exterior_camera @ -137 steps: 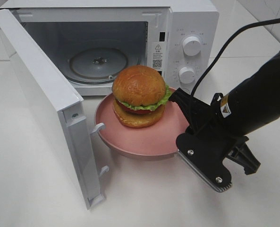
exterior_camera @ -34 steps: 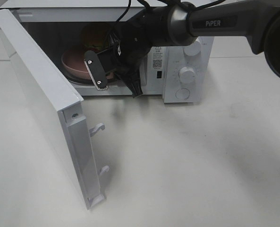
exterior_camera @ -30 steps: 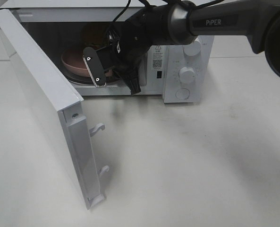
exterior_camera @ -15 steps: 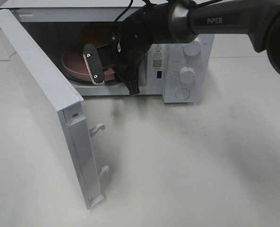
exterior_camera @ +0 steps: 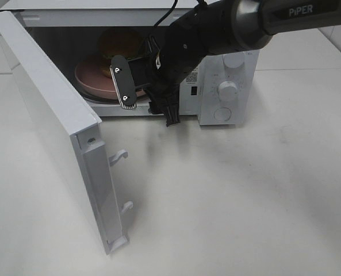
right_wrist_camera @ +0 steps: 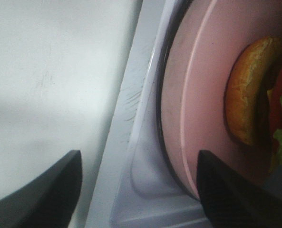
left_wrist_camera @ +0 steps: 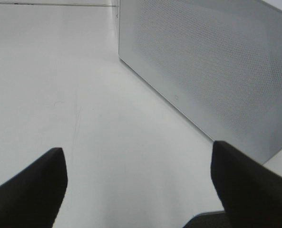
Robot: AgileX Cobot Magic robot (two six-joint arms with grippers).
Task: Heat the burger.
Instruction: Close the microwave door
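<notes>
The left gripper (left_wrist_camera: 138, 190) does not show in the high view. Its own camera shows its fingers wide apart with nothing between them, well above the white table (left_wrist_camera: 83, 95) and facing the perforated outer face of the door (left_wrist_camera: 217, 71). In the high view that door (exterior_camera: 49, 115) hangs fully open along the left edge. To its right, in the upper left of the frame, the pink plate (exterior_camera: 92, 80) now lies inside the microwave (exterior_camera: 216, 103) on the glass turntable (right_wrist_camera: 165, 85), with the burger (exterior_camera: 117, 43) on it toward the back of the cavity. A few seconds ago both were held above the table in front of the oven. At upper centre the right gripper (exterior_camera: 149, 109) has changed most. A second ago it sat at the plate's rim with its jaws closer together; now they stand apart, and it has drawn a little rightward and out toward the cavity mouth. In its wrist view the plate's rim (right_wrist_camera: 188, 118) and the burger (right_wrist_camera: 247, 104) lie beyond the spread fingers (right_wrist_camera: 45, 190), and neither appears to be touched. The loading step therefore looks finished and the plate let go. Farther right, the knobs (exterior_camera: 228, 90) on the control panel are partly hidden by the arm. What appears to remain is clearing that arm from the opening, swinging the door shut and setting the heat.
</notes>
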